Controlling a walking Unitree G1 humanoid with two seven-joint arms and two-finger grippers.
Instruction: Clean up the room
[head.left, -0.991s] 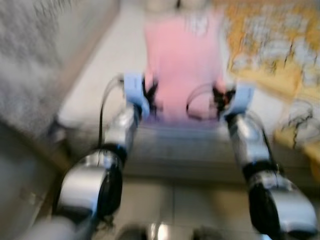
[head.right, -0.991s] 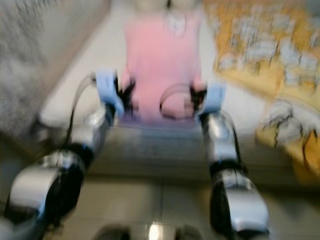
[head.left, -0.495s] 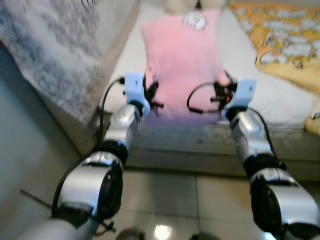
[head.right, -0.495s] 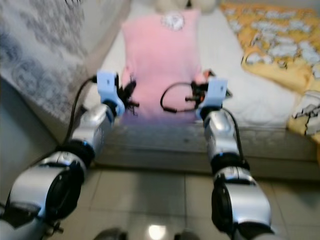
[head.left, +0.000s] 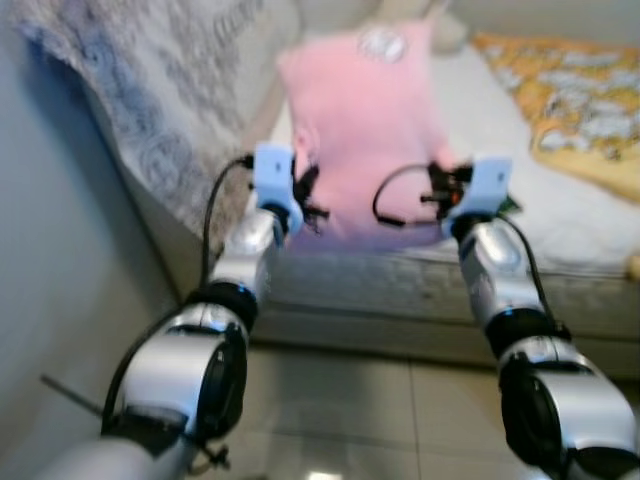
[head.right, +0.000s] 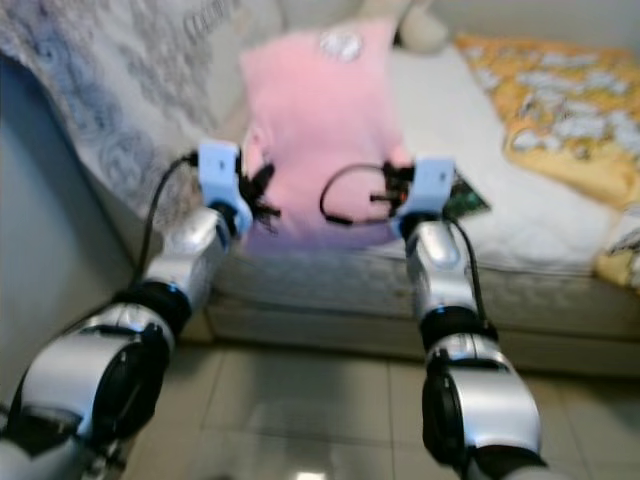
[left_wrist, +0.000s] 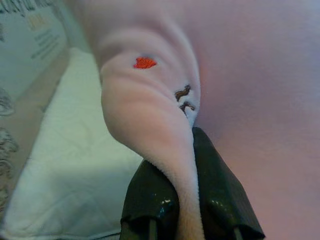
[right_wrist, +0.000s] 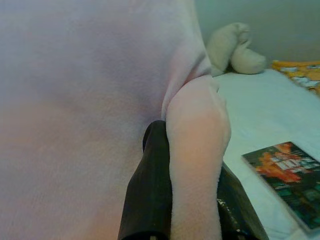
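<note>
You have both the left gripper (left_wrist: 176, 165) and right gripper (right_wrist: 192, 180) pinched tight on the pink pillow (head.left: 365, 130), apparently over the bed (head.right: 520, 205)

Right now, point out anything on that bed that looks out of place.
A book lies loose on the white mattress beside the right gripper. The yellow blanket sits rumpled on the far side. Both grippers, left too, pinch the pink pillow.
</note>
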